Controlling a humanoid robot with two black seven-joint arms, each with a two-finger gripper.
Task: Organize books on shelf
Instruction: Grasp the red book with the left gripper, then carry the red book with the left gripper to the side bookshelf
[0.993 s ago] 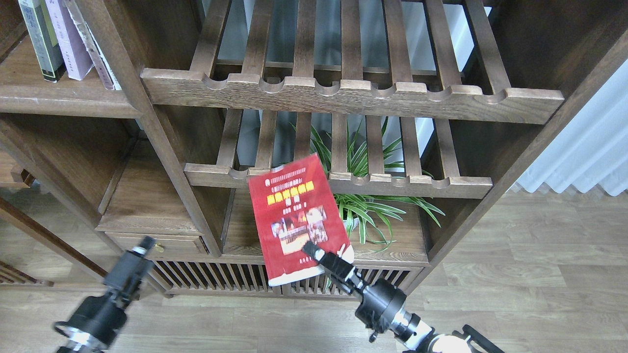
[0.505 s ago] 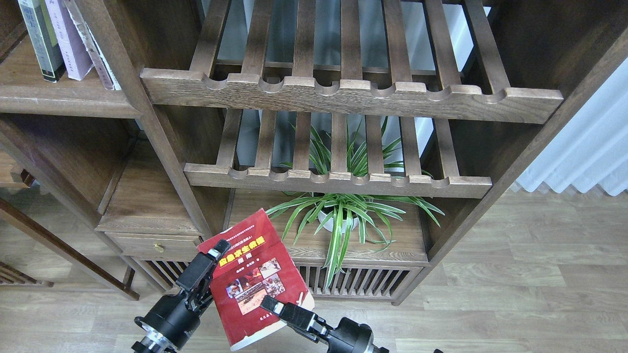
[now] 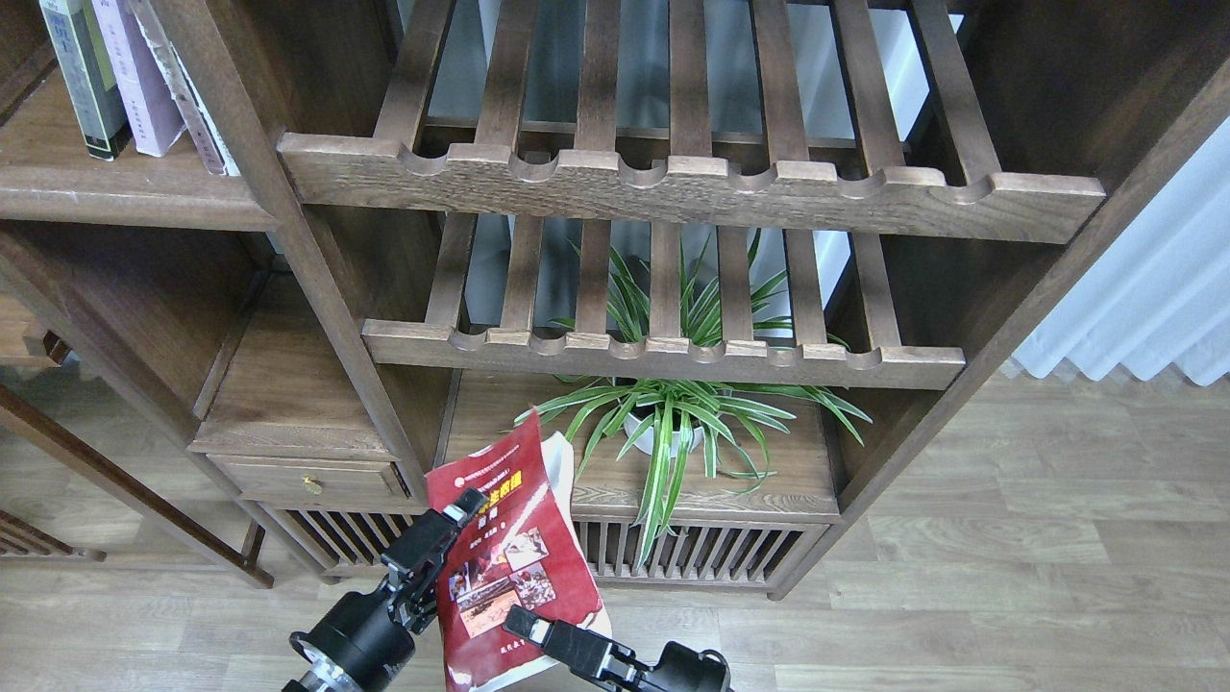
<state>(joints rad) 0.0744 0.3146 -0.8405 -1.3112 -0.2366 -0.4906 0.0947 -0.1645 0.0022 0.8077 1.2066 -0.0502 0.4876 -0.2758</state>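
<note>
The dark red book (image 3: 514, 562), with photos and a yellow title, is held tilted in front of the cabinet's low slatted base. My left gripper (image 3: 461, 509) grips its left edge, one finger lying on the cover. My right gripper (image 3: 521, 621) grips its bottom edge from below. The yellow-green, grey and black book (image 3: 82, 82) and the pale lavender book (image 3: 144, 82) stand upright on the solid dark brown shelf (image 3: 125, 197) at the top left, next to a worn pale book (image 3: 192, 96).
Two slatted racks with scalloped rails (image 3: 673, 183) fill the middle of the cabinet. A potted spider plant (image 3: 663, 423) stands on the low board to the right of the held book. A small drawer with a brass knob (image 3: 309, 483) is to the left. Wooden floor lies below.
The red book came down and left from in front of the lower rack. My left gripper moved sideways to meet its left edge. The book has since turned more edge-on and shifted slightly right.
</note>
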